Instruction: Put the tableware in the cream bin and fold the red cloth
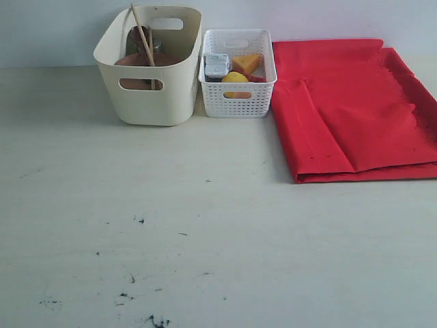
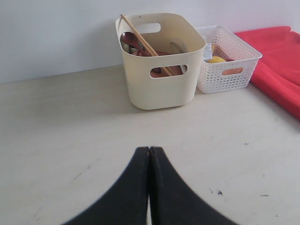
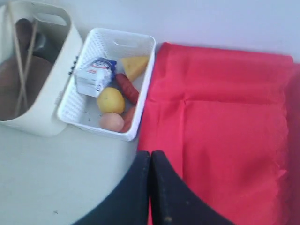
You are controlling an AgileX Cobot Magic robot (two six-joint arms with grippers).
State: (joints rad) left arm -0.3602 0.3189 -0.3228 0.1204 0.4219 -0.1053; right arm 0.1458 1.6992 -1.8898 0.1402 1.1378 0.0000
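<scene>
Exterior view, cream bin (image 1: 147,102) upper left holding wooden chopsticks (image 1: 142,34) and round brown wooden plate (image 1: 136,61), red cloth (image 1: 355,109) folded upper right, white lattice basket (image 1: 239,102) between; wrist views, left gripper (image 2: 149,150) and right gripper (image 3: 150,153) fingers pressed together, empty.

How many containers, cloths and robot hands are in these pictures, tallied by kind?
Containers: 2, the cream bin and the white lattice basket
Cloths: 1, the red cloth
Hands: 2, the left hand and the right hand, both shut and empty
Total: 5
</scene>
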